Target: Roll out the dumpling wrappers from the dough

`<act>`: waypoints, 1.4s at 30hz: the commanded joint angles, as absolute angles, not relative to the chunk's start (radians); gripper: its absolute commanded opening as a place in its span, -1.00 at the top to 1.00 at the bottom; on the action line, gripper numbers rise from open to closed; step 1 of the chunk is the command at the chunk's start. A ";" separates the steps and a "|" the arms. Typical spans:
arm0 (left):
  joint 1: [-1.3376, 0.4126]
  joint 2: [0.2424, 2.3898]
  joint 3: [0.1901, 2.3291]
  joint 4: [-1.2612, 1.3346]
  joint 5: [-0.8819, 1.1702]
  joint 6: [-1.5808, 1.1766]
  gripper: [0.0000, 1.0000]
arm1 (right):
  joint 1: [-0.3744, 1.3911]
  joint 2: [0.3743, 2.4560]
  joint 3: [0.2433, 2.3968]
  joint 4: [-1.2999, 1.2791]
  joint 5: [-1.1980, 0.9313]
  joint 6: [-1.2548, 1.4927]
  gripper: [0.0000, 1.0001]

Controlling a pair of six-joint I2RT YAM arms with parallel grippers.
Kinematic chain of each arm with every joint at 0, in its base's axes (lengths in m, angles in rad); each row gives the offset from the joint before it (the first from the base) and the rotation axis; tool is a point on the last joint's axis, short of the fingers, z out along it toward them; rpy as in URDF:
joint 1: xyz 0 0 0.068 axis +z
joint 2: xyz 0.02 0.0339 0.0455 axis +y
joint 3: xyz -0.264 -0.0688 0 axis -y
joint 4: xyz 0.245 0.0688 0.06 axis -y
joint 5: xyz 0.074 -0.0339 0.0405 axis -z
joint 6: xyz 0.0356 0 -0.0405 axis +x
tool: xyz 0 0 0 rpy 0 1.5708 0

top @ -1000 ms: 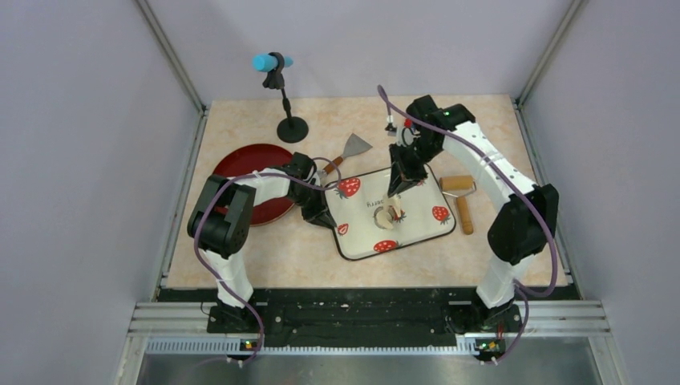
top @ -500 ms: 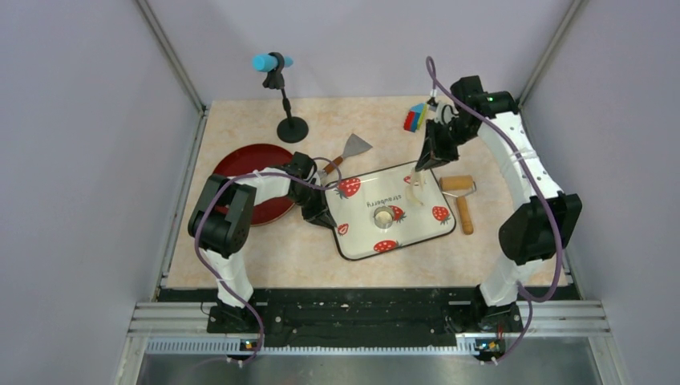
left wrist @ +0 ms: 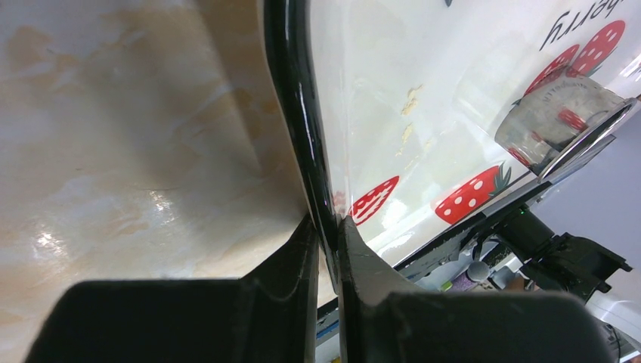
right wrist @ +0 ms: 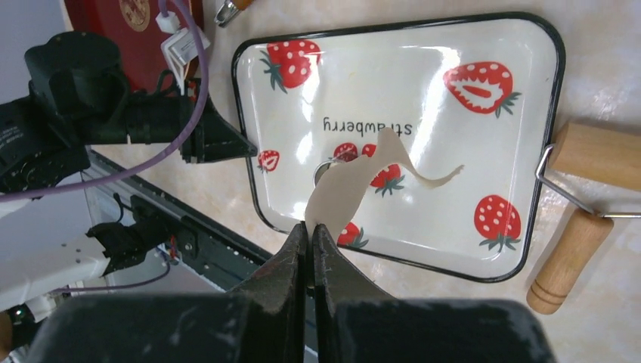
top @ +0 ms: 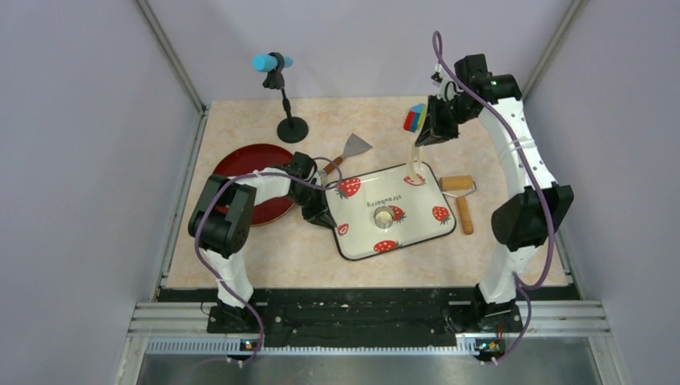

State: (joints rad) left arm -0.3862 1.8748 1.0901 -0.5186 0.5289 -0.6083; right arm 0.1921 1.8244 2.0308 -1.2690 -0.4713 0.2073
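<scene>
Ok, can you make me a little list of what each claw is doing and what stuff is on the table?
left claw: shut on the rim of the strawberry tray
right claw: shut on a dough strip, held up above the tray
ring cutter: on the tray, near its middle
rolling pin: on the table, right of the tray
scraper: behind the tray
red plate: left of the tray

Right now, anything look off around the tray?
Yes: a ragged, curling dough strip dangles from the shut right fingers over the tray's far edge; whether its tip touches the tray is unclear. Dough crumbs dot the tray near the rim that the left fingers pinch. The ring sits flat mid-tray.
</scene>
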 commanded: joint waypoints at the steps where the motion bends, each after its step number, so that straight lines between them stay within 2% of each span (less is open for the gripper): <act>1: -0.420 1.926 1.073 -0.520 0.413 -0.520 1.00 | 0.185 1.900 2.123 -1.223 -0.437 0.222 0.96; 6: -0.420 1.922 1.066 -0.520 0.408 -0.517 1.00 | 0.154 1.982 2.121 -1.184 -0.402 0.225 0.96; 17: -0.420 1.927 1.064 -0.518 0.414 -0.518 1.00 | 0.150 2.097 1.845 -0.944 -0.350 0.228 0.96; 29: -0.420 1.928 1.063 -0.524 0.417 -0.518 1.00 | 0.154 2.209 1.839 -0.893 -0.156 0.157 0.89; 33: -0.420 1.931 1.067 -0.526 0.417 -0.518 1.00 | 0.164 2.202 1.815 -0.900 -0.092 0.138 0.59; 40: -0.420 1.938 1.086 -0.539 0.414 -0.514 1.00 | 0.181 2.143 1.799 -0.898 -0.014 0.137 -0.40; 42: -0.420 1.938 1.090 -0.543 0.413 -0.511 1.00 | 0.182 2.117 1.801 -0.897 -0.003 0.143 -0.57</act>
